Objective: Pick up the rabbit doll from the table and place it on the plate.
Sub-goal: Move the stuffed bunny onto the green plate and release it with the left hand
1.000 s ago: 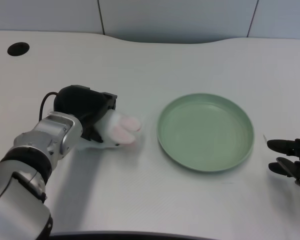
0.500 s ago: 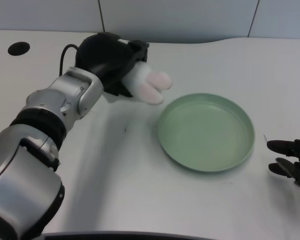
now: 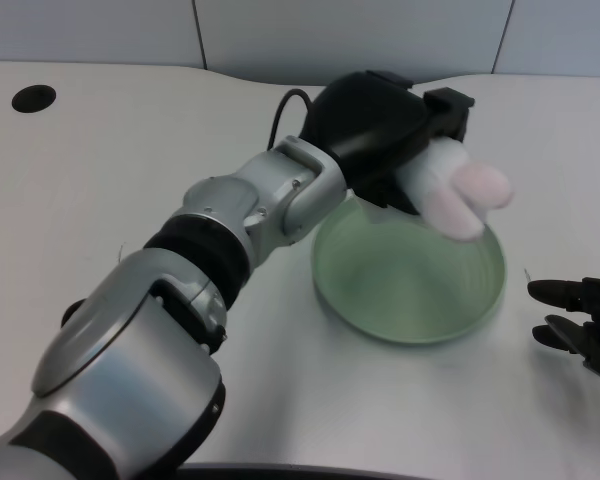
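1. Spreading across most of the head view, the white table (image 3: pixel 110 180) is cut off by the left and right edges, and a dark round hole (image 3: pixel 33 98) sits in it at about ten o'clock.
2. Reaching from seven o'clock up toward one o'clock, the silver left forearm (image 3: pixel 250 205) covers much of the table's near left and hides the plate's upper left rim.
3. At about three o'clock lies the green plate (image 3: pixel 410 290), its far rim hidden behind the hand and doll.
4. Above the plate's far part hangs the left hand (image 3: pixel 380 135), its fingers closed around the doll (the fingers themselves are mostly hidden under the black back of the hand).
5. Sticking out of that grip toward three o'clock is the rabbit doll (image 3: pixel 455 190), clear of the table and over the plate; only its white end and pink ears show.
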{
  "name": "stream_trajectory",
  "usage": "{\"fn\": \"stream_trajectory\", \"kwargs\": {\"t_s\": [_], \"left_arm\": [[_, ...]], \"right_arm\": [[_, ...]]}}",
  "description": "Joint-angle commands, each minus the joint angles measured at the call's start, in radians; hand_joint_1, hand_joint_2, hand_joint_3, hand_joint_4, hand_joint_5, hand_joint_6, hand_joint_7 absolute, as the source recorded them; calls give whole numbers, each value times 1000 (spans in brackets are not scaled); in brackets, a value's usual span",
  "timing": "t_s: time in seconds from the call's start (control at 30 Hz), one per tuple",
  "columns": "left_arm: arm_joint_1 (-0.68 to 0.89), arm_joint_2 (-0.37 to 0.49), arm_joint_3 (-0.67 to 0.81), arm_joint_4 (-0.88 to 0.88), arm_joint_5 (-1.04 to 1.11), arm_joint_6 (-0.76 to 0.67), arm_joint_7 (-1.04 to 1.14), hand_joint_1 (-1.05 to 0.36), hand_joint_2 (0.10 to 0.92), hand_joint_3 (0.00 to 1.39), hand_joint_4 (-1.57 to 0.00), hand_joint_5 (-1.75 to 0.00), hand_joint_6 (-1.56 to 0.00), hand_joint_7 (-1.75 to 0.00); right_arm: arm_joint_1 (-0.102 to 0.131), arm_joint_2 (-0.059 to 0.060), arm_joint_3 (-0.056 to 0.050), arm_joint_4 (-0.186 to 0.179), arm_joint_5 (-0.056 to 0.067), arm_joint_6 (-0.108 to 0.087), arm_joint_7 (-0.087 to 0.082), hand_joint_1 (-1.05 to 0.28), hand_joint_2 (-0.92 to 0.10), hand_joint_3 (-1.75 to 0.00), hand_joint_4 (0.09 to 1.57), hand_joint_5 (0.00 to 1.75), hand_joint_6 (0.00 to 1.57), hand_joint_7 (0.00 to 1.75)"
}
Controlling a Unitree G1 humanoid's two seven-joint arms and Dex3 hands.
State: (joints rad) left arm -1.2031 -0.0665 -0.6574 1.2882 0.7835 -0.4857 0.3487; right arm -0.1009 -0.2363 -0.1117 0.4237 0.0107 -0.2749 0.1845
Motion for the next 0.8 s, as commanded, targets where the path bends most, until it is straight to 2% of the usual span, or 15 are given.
{"fn": "stream_trajectory", "kwargs": {"t_s": [0.03, 0.07, 0.17, 0.23, 0.3, 0.37, 0.5, 0.57, 0.63, 0.7, 0.73, 0.77, 0.8], "left_arm": [[-15, -32, -15, 3, 11, -6, -9, -191, 914, 16, -870, -1746, -597, -1694], [-11, -38, -20, 4, 14, -8, -3, -195, 915, 16, -870, -1746, -593, -1691], [5, -54, -31, 8, 19, -12, 7, -193, 915, 14, -871, -1746, -601, -1734], [12, -60, -43, 14, 32, -1, 8, -204, 913, 12, -865, -1746, -584, -1726], [17, -63, -50, 18, 38, 5, 8, -220, 910, 7, -845, -1746, -600, -1588], [23, -66, -53, 21, 40, 14, 5, -227, 904, 3, -842, -1746, -668, -1365], [32, -68, -64, 29, 46, 25, 4, -198, 890, 0, -836, -1746, -705, -1263], [35, -66, -64, 32, 44, 24, 0, -193, 888, 2, -827, -1746, -711, -1216], [37, -62, -67, 33, 46, 24, 4, -191, 885, 1, -807, -1746, -722, -1150], [38, -59, -70, 34, 50, 26, 11, -185, 878, 2, -793, -1746, -754, -1083], [38, -57, -69, 35, 50, 25, 10, -183, 877, 2, -794, -1746, -759, -1075], [39, -55, -66, 36, 47, 26, 7, -172, 880, 4, -808, -1746, -729, -1205], [39, -54, -65, 36, 45, 26, 4, -166, 889, 6, -829, -1746, -638, -1509]], "right_arm": [[0, -6, 1, 8, -1, -20, 1, -443, -921, -177, 1093, 25, 953, 4], [1, -5, 2, 9, 0, -23, 2, -443, -921, -174, 1087, 23, 952, 3], [7, 0, 5, -4, 3, -12, 3, -439, -921, -167, 1074, 15, 951, 2], [12, 6, 7, -11, 3, -13, 2, -434, -921, -163, 1071, 14, 952, 3], [15, 8, 8, -18, 4, -12, 3, -431, -921, -159, 1071, 14, 953, 3], [16, 11, 8, -22, 12, -8, 10, -428, -921, -156, 1078, 18, 956, 4], [20, 7, 13, -34, 3, 0, 7, -424, -921, -159, 1088, 22, 962, 6], [21, 6, 14, -37, 0, -2, 5, -419, -921, -162, 1093, 25, 964, 6], [23, 4, 18, -40, -11, -5, -2, -418, -921, -167, 1092, 25, 958, 3], [24, 5, 18, -43, -14, -4, -4, -413, -921, -174, 1091, 24, 950, 1], [26, 5, 19, -47, -16, -1, -6, -412, -921, -176, 1092, 24, 949, 1], [27, 6, 19, -51, -18, 1, -7, -411, -921, -177, 1093, 25, 949, 1], [29, 6, 20, -54, -19, 3, -8, -408, -921, -179, 1094, 25, 948, 0]]}}
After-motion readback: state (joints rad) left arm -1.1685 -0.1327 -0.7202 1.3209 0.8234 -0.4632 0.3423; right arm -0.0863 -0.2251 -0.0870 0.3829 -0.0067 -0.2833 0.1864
